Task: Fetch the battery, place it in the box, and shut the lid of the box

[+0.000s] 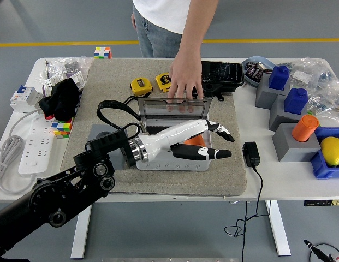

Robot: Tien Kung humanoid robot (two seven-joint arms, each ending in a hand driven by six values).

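Nearest: white counter (278, 183), front edge along the bottom; black adapter (251, 153) with cable trailing over that edge. Left arm entering from lower left, black, ending in a white left hand (199, 139) stretched flat over the grey box (174, 158), fingers (219, 129) spread and extended, thumb pointing right, nothing grasped. Box seated on a grey felt mat (158, 123); clear lid (172, 107) standing upright at the far side, open. Orange battery (195, 142) partly visible inside the box beneath the palm (whether touched by the hand cannot be told). At left: white power strip (31, 147), small colour cube (63, 129), black bundle (63, 98). At right: yellow object (333, 150) in a blue bin, orange cylinder (304, 128) on a grey block, blue blocks (286, 90) on grey stands. Farther back on the mat: two yellow tape measures (150, 83), a black case (221, 76). Farthest: person in a white shirt at the far side, one person's hand (184, 82) lowered with fingertips behind the lid. Right arm absent from view except for fingertips at the bottom right corner.
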